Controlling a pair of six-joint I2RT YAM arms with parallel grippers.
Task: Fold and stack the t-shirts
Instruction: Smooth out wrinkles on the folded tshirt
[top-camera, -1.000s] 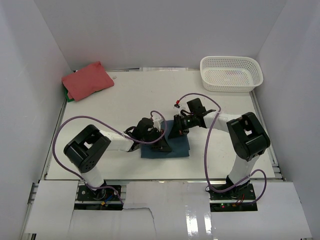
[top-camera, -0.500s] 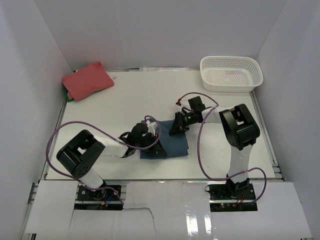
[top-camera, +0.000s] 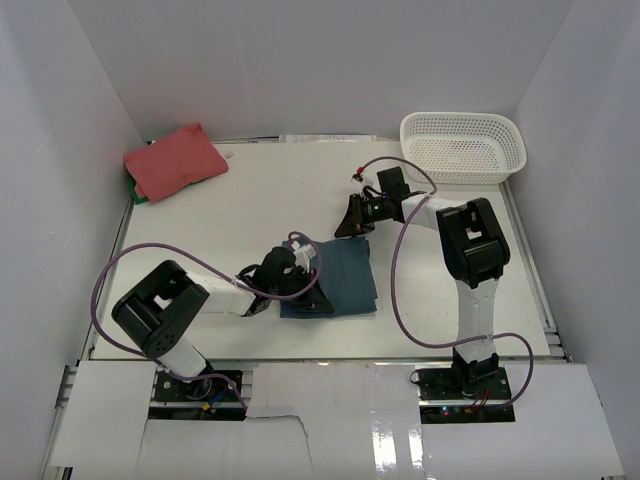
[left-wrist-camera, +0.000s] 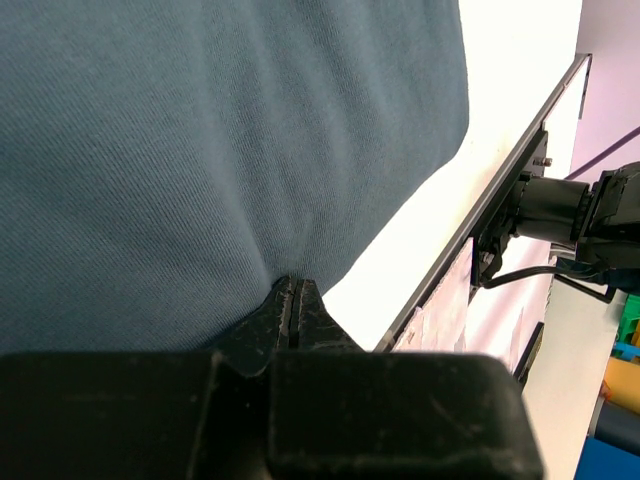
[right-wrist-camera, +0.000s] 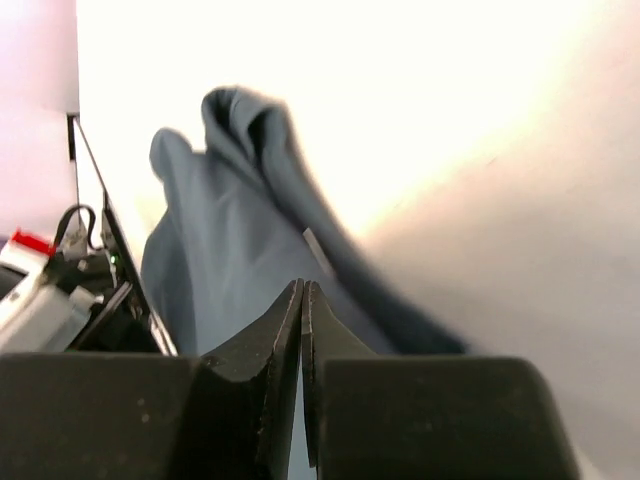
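The left gripper (left-wrist-camera: 292, 290) has its fingers pressed together on a pinch of the blue tee (top-camera: 345, 280). The cloth puckers right at the tips and spreads out smooth beyond them, lying on the table (top-camera: 250, 210). The right gripper (right-wrist-camera: 302, 290) is closed tight too, its tips meeting with no gap (I cannot tell whether any cloth is caught between them). It hangs near the tee's far edge, and just beyond its tips the blue cloth rises in a soft, rumpled hump. The two pairs of fingers are near each other, with most of the tee lying between them. The red tee (top-camera: 175, 160) lies folded well apart from both, off to the far left of the left fingers in the table's corner. The basket (top-camera: 460, 172) stands to the far right of the right fingers, apart from them.
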